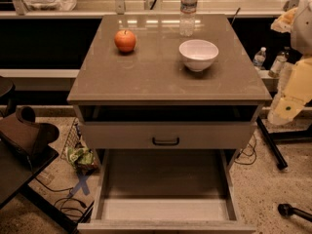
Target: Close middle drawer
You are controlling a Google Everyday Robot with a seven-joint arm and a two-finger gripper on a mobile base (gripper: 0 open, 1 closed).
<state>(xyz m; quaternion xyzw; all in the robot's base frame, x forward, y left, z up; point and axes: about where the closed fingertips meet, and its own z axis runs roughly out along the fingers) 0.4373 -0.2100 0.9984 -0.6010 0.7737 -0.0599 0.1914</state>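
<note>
The middle drawer (165, 211) is being shown pulled far out at the bottom of the view, under the top drawer front (122, 135), with the gripper (286, 108) being held well apart from it, higher up at the right edge beside the cabinet top (156, 77). Its long axis is running left to right and its front is facing the camera. The gripper is open.

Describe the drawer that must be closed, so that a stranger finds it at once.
Start at the cabinet with the apple and white bowl on top; the claw is beside its right edge. The middle drawer is the lowest one seen, pulled far out. Unlike the upper drawer, its pale bare interior shows.
</note>
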